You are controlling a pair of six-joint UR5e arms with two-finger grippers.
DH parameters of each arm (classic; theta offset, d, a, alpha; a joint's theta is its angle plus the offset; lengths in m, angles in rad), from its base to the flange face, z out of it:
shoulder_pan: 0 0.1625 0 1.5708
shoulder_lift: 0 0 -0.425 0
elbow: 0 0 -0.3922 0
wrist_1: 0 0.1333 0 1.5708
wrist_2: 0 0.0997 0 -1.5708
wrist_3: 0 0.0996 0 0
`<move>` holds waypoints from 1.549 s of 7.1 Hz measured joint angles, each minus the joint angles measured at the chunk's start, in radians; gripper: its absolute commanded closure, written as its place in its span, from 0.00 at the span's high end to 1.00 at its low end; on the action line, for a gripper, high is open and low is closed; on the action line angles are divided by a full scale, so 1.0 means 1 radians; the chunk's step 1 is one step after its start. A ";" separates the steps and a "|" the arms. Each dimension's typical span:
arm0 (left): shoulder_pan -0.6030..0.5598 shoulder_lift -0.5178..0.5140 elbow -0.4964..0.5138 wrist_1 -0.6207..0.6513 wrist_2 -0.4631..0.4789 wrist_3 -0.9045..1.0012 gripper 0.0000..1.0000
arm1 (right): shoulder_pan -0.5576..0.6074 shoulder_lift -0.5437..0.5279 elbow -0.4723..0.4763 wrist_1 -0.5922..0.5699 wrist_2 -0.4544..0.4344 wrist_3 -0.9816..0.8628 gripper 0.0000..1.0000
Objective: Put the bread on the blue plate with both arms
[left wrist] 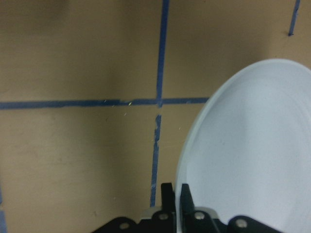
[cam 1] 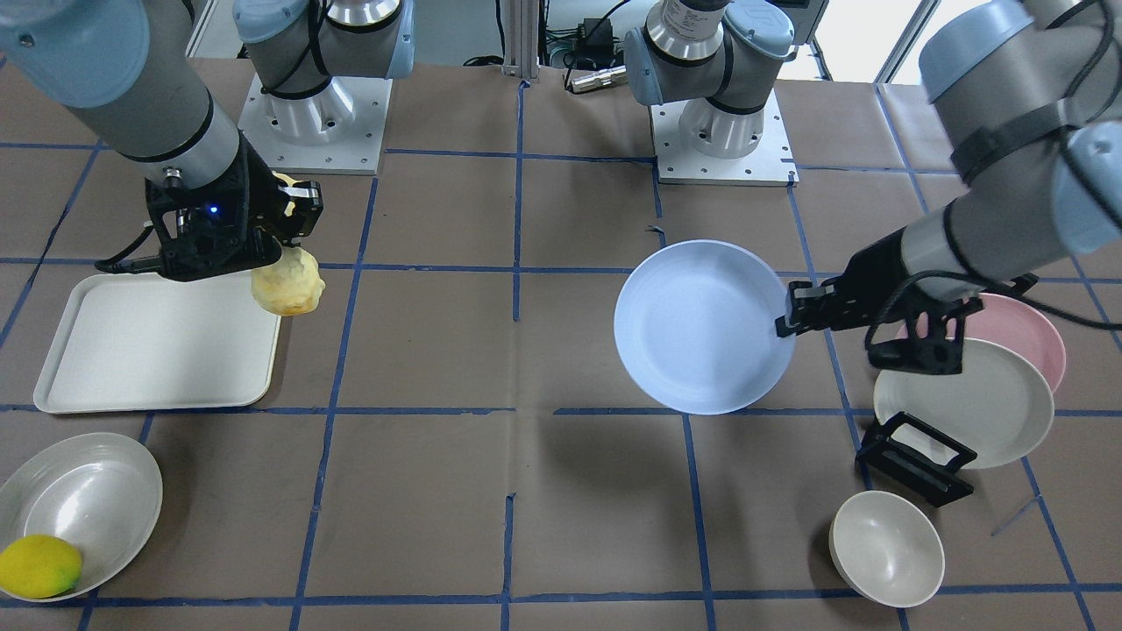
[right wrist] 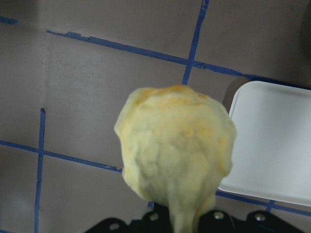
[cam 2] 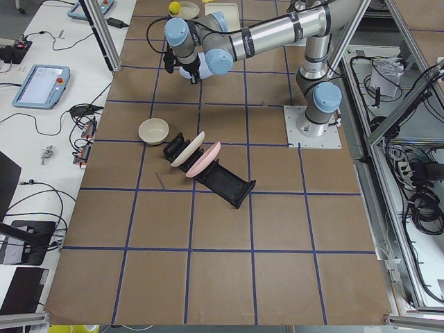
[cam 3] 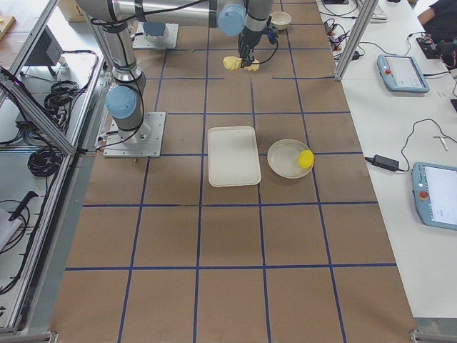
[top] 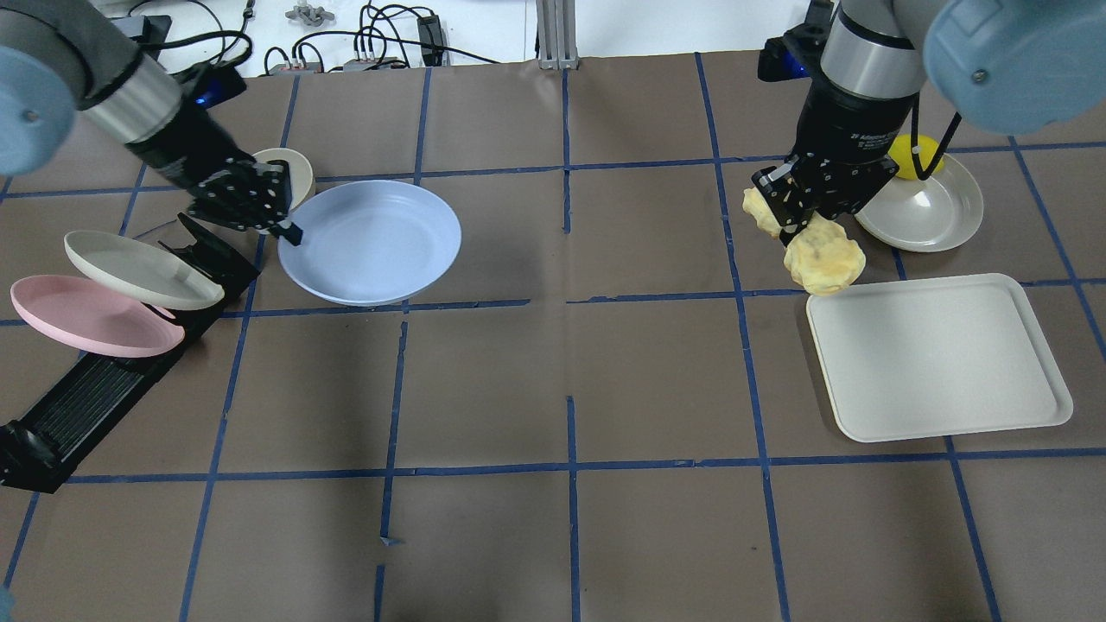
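Your right end effector (top: 795, 223) is clamped on the bread (top: 823, 257). The loaf lies crosswise in it, off the surface (top: 570, 363) and just beside a corner of the white tray (top: 942, 363). Your left end effector (top: 289, 231) is pinched shut on the rim of the blue plate (top: 371, 242), which looks lifted and tilted rather than flat. Bread and plate are well apart, with a wide stretch of surface between them.

Level the plate before the arms meet, because a tilted dish will probably let the loaf slide off. Move the bread slowly; held by its middle, it may still swing. Bring it over the middle of the plate and lower it until it lies along the dish, then release. The plate is held at one edge only, so added weight may tip it. Mind the rack (top: 104, 389) of plates beside the left arm.
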 measured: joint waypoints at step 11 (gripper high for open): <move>-0.085 0.027 -0.080 0.246 0.100 -0.254 1.00 | 0.186 0.224 0.000 -0.332 0.012 0.249 0.09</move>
